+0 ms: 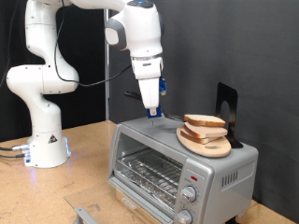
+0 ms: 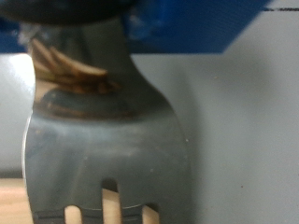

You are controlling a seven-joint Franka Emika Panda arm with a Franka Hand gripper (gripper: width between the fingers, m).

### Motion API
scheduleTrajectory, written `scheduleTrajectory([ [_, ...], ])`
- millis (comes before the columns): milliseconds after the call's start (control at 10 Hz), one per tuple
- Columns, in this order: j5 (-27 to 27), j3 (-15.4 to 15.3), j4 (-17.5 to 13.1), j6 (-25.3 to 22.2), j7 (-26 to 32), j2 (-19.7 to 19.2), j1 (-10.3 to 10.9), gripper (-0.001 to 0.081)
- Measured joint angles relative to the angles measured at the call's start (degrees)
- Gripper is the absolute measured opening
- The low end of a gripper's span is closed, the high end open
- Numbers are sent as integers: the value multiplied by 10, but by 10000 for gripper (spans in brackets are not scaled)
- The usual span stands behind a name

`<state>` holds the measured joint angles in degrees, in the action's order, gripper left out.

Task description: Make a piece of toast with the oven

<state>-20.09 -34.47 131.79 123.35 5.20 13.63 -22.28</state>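
1. While the white arm's base point(image 1: 45, 140) stands on the wooden table point(image 1: 84, 173) at the exterior view's left, its upper links arch over toward the middle of the picture.
2. Pointing straight down, the gripper point(image 1: 153, 110) hangs just above the back left part of the oven's top, a little to the left of the bread.
3. Seen from the wrist view, a metal spatula point(image 2: 107, 140) fills the picture, its handle running up into the hand and its slotted blade pointing away, so the fingers appear closed on the spatula's handle; the fingers themselves are too blurred and too near to make out.
4. Brownish reflections of the bread show on the spatula near where the handle meets the head.
5. Below the hand sits the oven point(image 1: 177, 163), silver, its glass door open, a wire rack visible inside and two round knobs at its front right.
6. On the oven's top, toward the exterior view's right, lies a round wooden plate point(image 1: 207, 146).
7. Stacked on that plate is the piece of toast point(image 1: 205, 121) with two more slices point(image 1: 206, 133) under it, all pale with brown crust.
8. Behind the plate stands a black upright stand point(image 1: 227, 103).
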Motion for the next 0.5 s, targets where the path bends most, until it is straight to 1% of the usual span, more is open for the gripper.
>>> scheduleTrajectory([
  [500, -5, 0, 8, 10, 2, 6, 1, 393],
])
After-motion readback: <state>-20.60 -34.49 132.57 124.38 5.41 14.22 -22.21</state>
